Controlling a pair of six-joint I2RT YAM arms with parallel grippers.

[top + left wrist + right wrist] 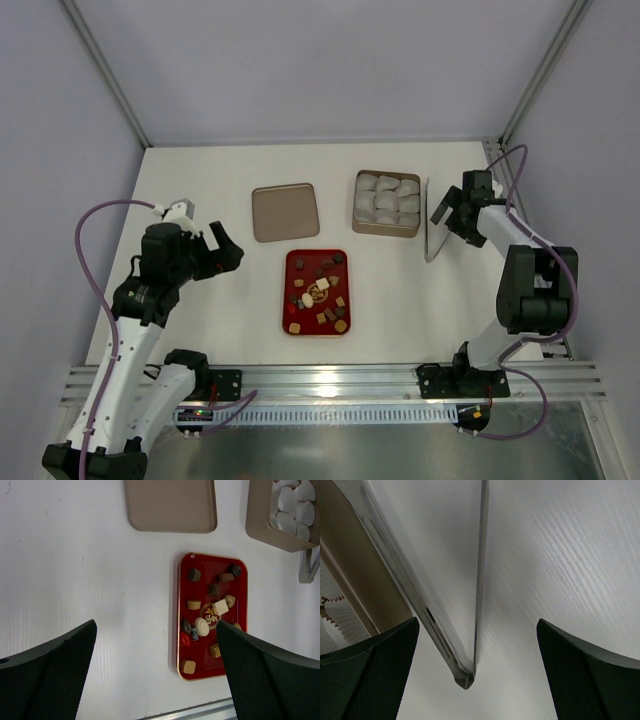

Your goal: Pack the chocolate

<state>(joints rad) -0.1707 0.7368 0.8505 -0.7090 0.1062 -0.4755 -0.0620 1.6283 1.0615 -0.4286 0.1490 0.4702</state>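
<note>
Left gripper and right gripper both splayed, empty. Chocolate loose on red tray, mid-table; gold box at its 1 o'clock. Metal tongs lie below the right jaws. We judge: centre first, then pinch both blades.

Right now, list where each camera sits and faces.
Top external: above and behind the arms, looking down at the table; both arms, left gripper and right gripper show.
Left wrist: on the left arm, looking down at the red tray of chocolate between its open fingers.
Right wrist: low, close on metal tongs; own fingers show.
Top and left wrist share: red tray, lid, gold box.
</note>
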